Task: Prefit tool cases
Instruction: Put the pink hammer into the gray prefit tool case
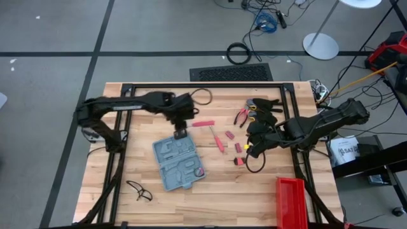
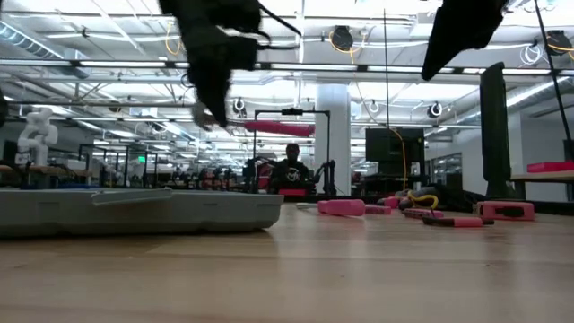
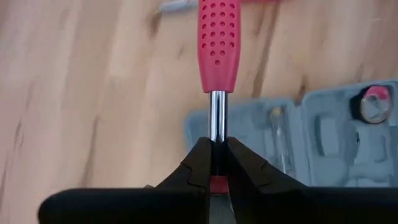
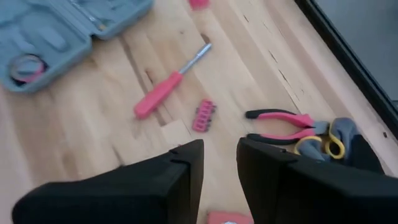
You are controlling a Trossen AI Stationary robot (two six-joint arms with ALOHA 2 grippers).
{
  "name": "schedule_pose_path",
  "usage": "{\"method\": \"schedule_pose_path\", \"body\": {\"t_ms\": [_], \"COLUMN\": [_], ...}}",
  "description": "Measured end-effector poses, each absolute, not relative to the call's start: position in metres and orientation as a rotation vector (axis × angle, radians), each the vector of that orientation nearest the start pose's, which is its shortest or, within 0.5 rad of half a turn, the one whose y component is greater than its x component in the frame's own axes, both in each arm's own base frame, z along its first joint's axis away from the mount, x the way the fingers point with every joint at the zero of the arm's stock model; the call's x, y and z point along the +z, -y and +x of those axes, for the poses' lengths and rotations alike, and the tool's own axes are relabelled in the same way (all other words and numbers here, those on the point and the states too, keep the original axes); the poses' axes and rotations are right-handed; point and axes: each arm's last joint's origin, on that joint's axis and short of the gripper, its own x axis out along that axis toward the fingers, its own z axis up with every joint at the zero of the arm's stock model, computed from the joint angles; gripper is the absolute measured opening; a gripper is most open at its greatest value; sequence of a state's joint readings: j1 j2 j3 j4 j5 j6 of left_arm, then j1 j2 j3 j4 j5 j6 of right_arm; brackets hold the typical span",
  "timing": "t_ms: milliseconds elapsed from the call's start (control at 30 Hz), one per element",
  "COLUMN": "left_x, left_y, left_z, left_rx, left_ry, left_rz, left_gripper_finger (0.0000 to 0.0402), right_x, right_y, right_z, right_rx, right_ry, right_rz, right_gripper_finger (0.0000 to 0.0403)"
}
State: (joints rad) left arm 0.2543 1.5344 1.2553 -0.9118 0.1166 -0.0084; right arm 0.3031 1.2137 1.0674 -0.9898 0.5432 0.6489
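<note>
The tool case (image 1: 179, 164) is laid open, flat on the table (image 1: 267, 191), left of centre; a red-handled hammer (image 3: 218, 43) is clamped by its metal shaft in the left gripper (image 3: 212, 152), above the case's twelve o'clock edge; the right gripper (image 4: 219, 155) is held at three o'clock, fingers slightly parted, nothing gripped.

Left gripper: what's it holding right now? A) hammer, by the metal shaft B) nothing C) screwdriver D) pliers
A: in the left wrist view the left gripper is shut on the chrome shaft of the red-handled hammer, held above the table beside the open tool case.
</note>
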Motion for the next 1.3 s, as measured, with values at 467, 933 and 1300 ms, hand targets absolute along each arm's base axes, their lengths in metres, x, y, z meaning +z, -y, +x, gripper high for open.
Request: {"method": "schedule_pose_path", "body": {"t_ms": [467, 933, 1300], "left_x": [0.209, 0.175, 0.161], "left_y": [0.018, 0.057, 0.065], "left_z": [0.235, 0.206, 0.203], "left_rx": [0.402, 0.546, 0.425], "left_ry": [-1.163, -1.213, -1.173], "left_rz": [-0.536, -0.554, -0.474], "left_gripper_finger": [0.0032, 0.0032, 0.0032], "right_x": [0.281, 0.283, 0.283], "right_y": [-0.047, -0.031, -0.031], "right_z": [0.220, 0.227, 0.227], "right_rx": [-0.503, -0.530, -0.531], "right_ry": [-0.865, -0.839, -0.835], "right_rz": [0.069, 0.064, 0.073], "right_gripper_finger": [0.0084, 0.0084, 0.0084]}}
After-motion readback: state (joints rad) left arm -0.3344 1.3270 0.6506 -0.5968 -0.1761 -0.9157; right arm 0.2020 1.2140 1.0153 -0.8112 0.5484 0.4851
